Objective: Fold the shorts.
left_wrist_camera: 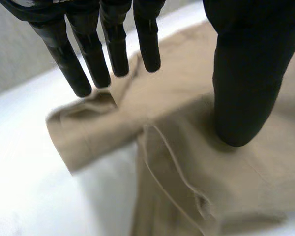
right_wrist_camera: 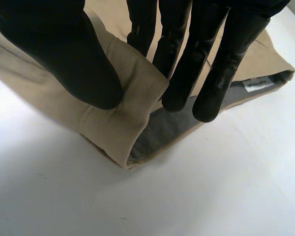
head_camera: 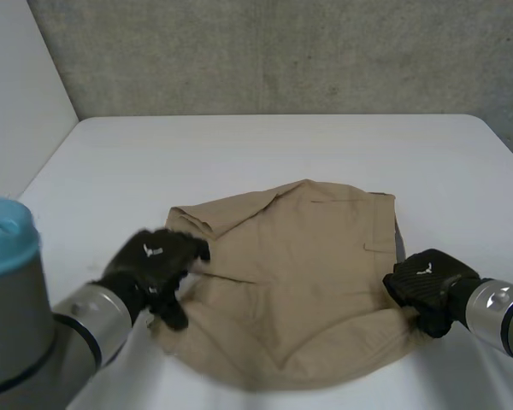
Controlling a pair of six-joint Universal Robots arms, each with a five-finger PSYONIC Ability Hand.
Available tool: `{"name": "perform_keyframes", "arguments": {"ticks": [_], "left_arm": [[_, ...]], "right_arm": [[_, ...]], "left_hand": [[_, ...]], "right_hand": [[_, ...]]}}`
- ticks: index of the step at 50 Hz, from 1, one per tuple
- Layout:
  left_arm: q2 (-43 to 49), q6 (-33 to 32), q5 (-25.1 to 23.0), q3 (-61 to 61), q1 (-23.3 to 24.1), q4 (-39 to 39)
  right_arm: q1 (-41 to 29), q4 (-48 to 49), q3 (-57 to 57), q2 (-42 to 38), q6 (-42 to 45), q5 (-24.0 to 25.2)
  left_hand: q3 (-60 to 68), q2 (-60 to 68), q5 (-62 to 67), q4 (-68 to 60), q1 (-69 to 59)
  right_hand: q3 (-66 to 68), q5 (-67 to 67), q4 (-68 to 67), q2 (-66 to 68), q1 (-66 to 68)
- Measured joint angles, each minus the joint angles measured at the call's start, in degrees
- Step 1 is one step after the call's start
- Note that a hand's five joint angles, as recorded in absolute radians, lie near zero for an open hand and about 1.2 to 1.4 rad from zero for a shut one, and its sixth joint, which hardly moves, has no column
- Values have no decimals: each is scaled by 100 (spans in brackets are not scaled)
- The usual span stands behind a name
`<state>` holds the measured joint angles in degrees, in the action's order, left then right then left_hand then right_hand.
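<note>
Shorts [head_camera: 299, 273] lie rumpled on table [head_camera: 282, 154] btw. both hands, side edges partly hidden under them. Right hand [head_camera: 426, 286] pinches an edge fold, thumb vs. fingers. Left hand [head_camera: 154, 260] is spread w/ fingers straight, thumb tip on cloth.

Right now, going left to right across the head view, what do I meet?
First the left robot hand, then the shorts, then the right robot hand.
</note>
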<state>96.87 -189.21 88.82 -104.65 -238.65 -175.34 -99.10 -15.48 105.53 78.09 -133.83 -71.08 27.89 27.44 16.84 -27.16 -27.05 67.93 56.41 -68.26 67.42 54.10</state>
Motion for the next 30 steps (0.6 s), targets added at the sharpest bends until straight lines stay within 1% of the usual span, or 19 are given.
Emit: {"name": "perform_keyframes", "arguments": {"ticks": [1, 3, 4, 5, 9, 14, 16, 18, 19, 21, 22, 23, 26, 30], "left_arm": [[0, 0, 0, 0, 0, 0], [-398, -48, -59, 359, -29, 207], [-398, -48, -59, 359, -29, 207], [-535, -63, -136, 561, -81, 237], [-349, -74, -394, 977, -277, 125], [546, -76, -635, 1541, -451, -179], [1086, -75, -685, 1856, -482, -324], [1451, -74, -701, 2080, -490, -413], [1801, -73, -706, 2306, -491, -485], [2078, -72, -708, 2501, -489, -542], [2482, -70, -706, 2804, -487, -618], [2482, -70, -706, 2804, -487, -618], [3225, -71, -701, 3434, -479, -726], [3838, -72, -693, 4006, -485, -772]], "right_arm": [[0, 0, 0, 0, 0, 0], [56, 93, 4, 9, -5, 3], [56, 93, 4, 9, -5, 3], [77, 127, 6, 16, -6, 5], [100, 238, 18, 4, -16, 6], [86, 314, 37, -52, -29, 2], [78, 336, 47, -85, -35, 2], [74, 345, 51, -100, -37, 3], [71, 349, 54, -113, -38, 4], [69, 352, 55, -120, -38, 4], [68, 356, 55, -129, -40, 6], [68, 356, 55, -129, -40, 6], [66, 370, 56, -155, -42, 9], [65, 423, 56, -189, -45, 6]], "left_hand": [[0, 0, 0, 0, 0], [0, 0, 0, 0, 0], [0, 0, 0, 0, 0], [-843, -822, -824, 810, 688], [-846, -852, -848, 812, 688], [-956, -940, -942, 919, 786], [-984, -967, -957, 928, 829], [-984, -971, -957, 929, 829], [-1080, -1061, -1055, 1026, 930], [-1216, -1171, -1168, 1141, 1077], [-1232, -1192, -1198, 1159, 1090], [-1232, -1192, -1198, 1159, 1090], [-1232, -1203, -1201, 1163, 1090], [-1232, -1203, -1201, 1163, 1091]], "right_hand": [[0, 0, 0, 0, 0], [0, 0, 0, 0, 0], [0, 0, 0, 0, 0], [0, 0, 0, 0, 0], [0, 0, 0, 0, 0], [0, 0, 0, 0, 0], [0, 0, 0, 0, 0], [0, 0, 0, 0, 0], [0, 0, 0, 0, 0], [0, 0, 0, 0, 0], [0, 0, 0, 0, 0], [0, 0, 0, 0, 0], [0, 0, 0, 0, 0], [0, 0, 0, 0, 0]]}}
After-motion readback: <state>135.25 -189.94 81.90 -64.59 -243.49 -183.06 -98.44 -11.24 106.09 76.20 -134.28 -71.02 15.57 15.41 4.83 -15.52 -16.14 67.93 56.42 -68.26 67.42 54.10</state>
